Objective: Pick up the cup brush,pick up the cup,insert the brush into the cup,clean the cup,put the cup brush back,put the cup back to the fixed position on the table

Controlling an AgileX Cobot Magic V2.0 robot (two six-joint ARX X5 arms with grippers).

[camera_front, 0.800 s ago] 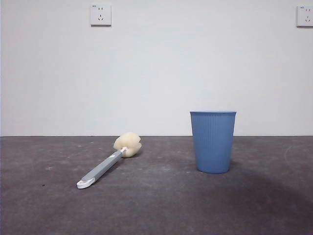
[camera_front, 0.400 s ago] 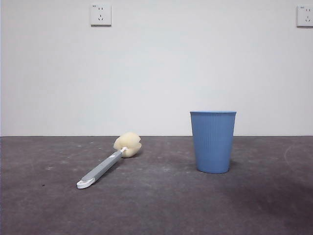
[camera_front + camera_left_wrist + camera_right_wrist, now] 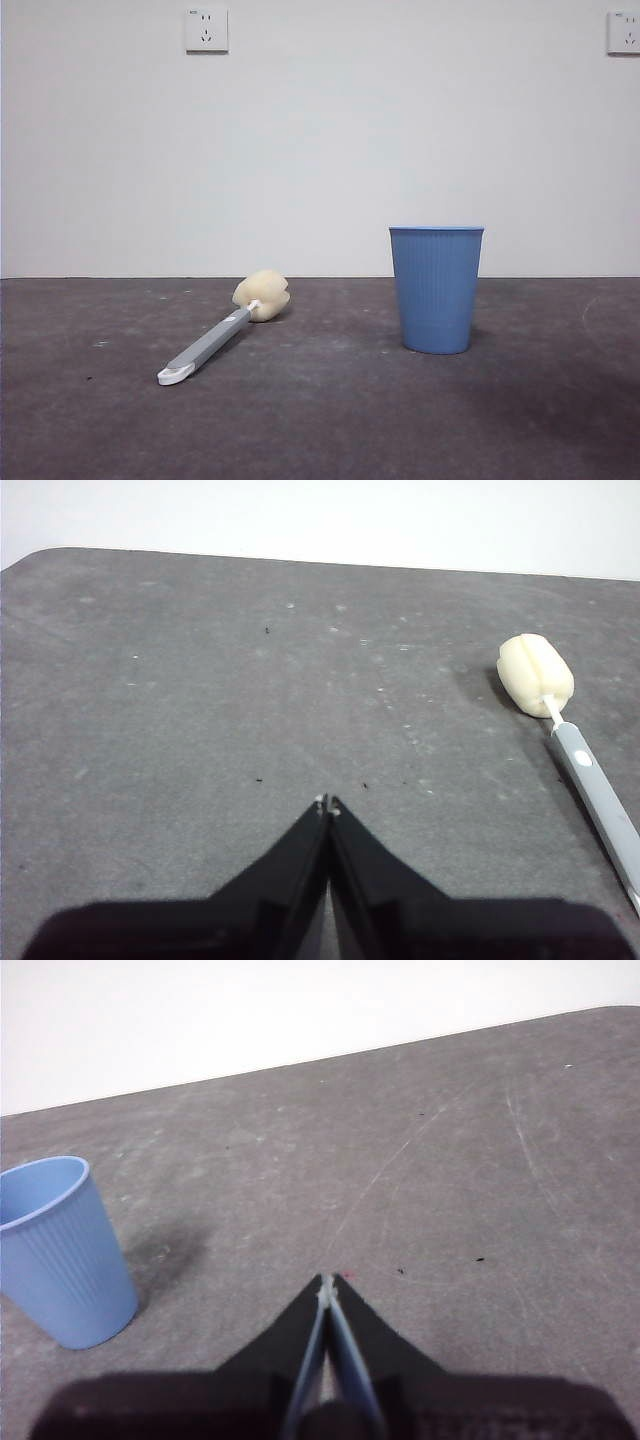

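Note:
The cup brush lies flat on the table, left of centre, its cream sponge head toward the wall and its white tip toward the front. The left wrist view shows the cup brush off to one side of my left gripper, which is shut and holds nothing. The blue ribbed cup stands upright right of centre. In the right wrist view the cup stands apart from my right gripper, also shut and holding nothing. Neither arm shows in the front view.
A white wall with two sockets rises behind the table's far edge. A rounded table corner appears in the left wrist view. Pale scratches mark the surface near the right gripper.
A dark shadow on the table at the right has shrunk and faded across the three frames. The brush and cup have not moved.

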